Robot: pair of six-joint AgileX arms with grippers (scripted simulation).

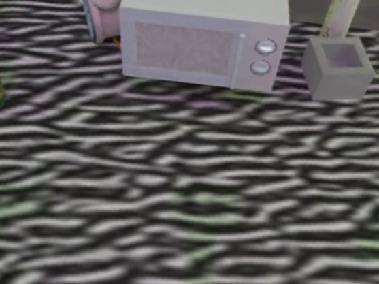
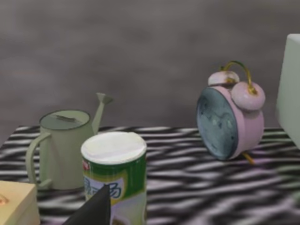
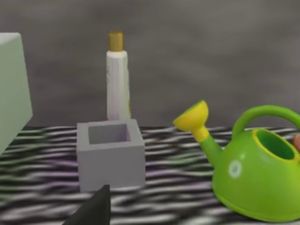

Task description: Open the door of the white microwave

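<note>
The microwave (image 1: 202, 30) sits at the worktop's (image 1: 182, 203) far edge with its door (image 1: 181, 48) shut, no arm is near it yet, I cannot tell if either claw is open, and next one must reach the door's edge.

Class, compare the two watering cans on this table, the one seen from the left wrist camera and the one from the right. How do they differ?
The pale watering can is dull grey-green, tall and straight-walled, with a thin upright spout. The bright green watering can is squat and rounded, and its spout ends in a flared yellow rose. The pale one's handle loops from its side, the green one's arches overhead. Both stand upright on the striped table.
</note>
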